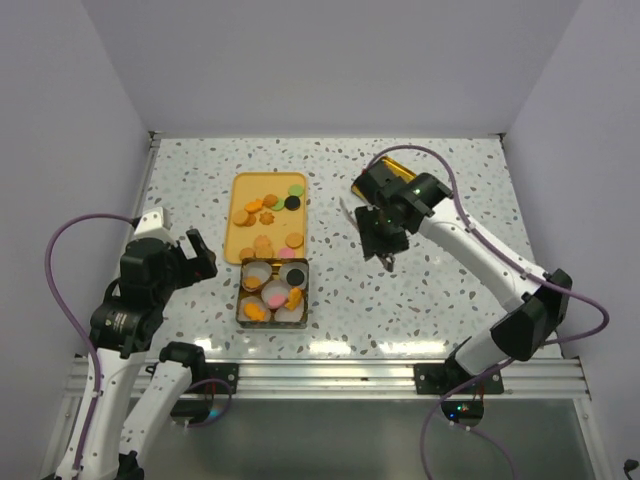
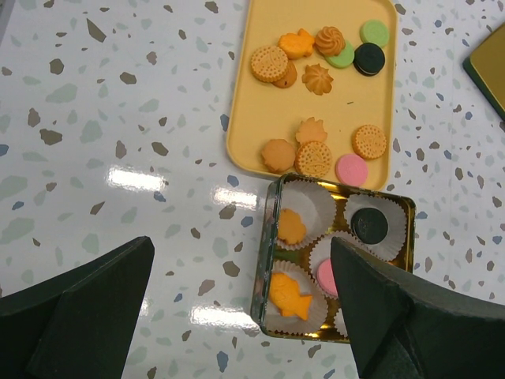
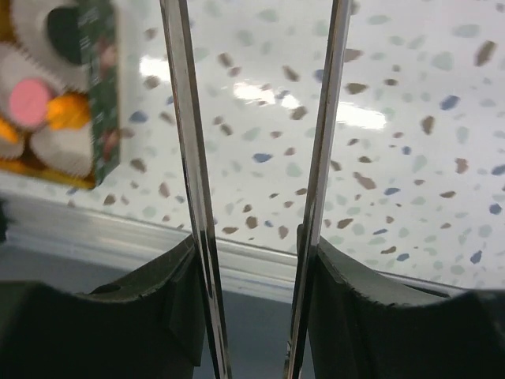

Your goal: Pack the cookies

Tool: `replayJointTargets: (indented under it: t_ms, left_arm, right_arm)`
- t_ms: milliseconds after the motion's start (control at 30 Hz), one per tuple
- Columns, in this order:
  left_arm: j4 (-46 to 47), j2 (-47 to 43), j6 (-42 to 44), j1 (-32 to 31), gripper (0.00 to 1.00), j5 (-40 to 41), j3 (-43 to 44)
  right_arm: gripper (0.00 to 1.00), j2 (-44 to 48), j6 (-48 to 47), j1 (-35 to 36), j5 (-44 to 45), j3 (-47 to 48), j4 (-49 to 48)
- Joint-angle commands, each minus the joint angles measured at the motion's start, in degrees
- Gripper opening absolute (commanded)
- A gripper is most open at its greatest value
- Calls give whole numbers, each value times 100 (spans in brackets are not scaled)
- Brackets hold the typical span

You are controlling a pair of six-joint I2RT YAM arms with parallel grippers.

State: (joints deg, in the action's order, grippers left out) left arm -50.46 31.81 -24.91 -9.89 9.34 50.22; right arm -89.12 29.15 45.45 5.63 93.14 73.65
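- Seeing most of the cookies (image 2: 270, 63) on the yellow tray (image 2: 252, 118): a dozen or so, mainly orange and tan, plus two green, one black and one pink.
- The tin (image 2: 267, 260) sits at the tray's near edge, just beside it (we cannot tell whether they touch).
- The tin is lined with white paper cups (image 2: 304, 209), and a few cookies lie in them. From the left wrist we see an orange one, an orange fish, a black one and a pink one (the pink is half hidden behind a finger).
- The left gripper (image 2: 241, 253) has its jaws spread wide with nothing between them. It hangs over the speckled table (image 2: 118, 103), left of the tin and clear of it.
- The right gripper (image 3: 252, 253) is clamped on metal tongs (image 3: 186, 118), with its pads pressed against the outer faces of the two blades.
- The blades stand apart along all the length we can see.
- The tong tips run out of the right wrist view at the top, so we cannot tell whether they carry anything.
- From the top view, the right gripper is above bare table to the right of the tray, well apart from the tin.
- A gold lid lies on the table behind the right arm, to the right of the tray.
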Motion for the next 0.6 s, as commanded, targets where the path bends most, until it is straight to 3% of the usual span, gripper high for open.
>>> replayJointTargets:
  t_ms: [0, 267, 567]
  left_arm:
    - [133, -79, 47, -39, 100, 24, 23]
    - [150, -158, 82, -39, 100, -29, -3]
    - [168, -184, 100, -39, 100, -73, -3]
  right_arm:
    - [49, 456, -102, -922, 342, -663, -279]
    - [48, 835, 83, -2960, -281, -2300, -1229]
    - [45, 484, 284, -4184, -773, -3451, -2126]
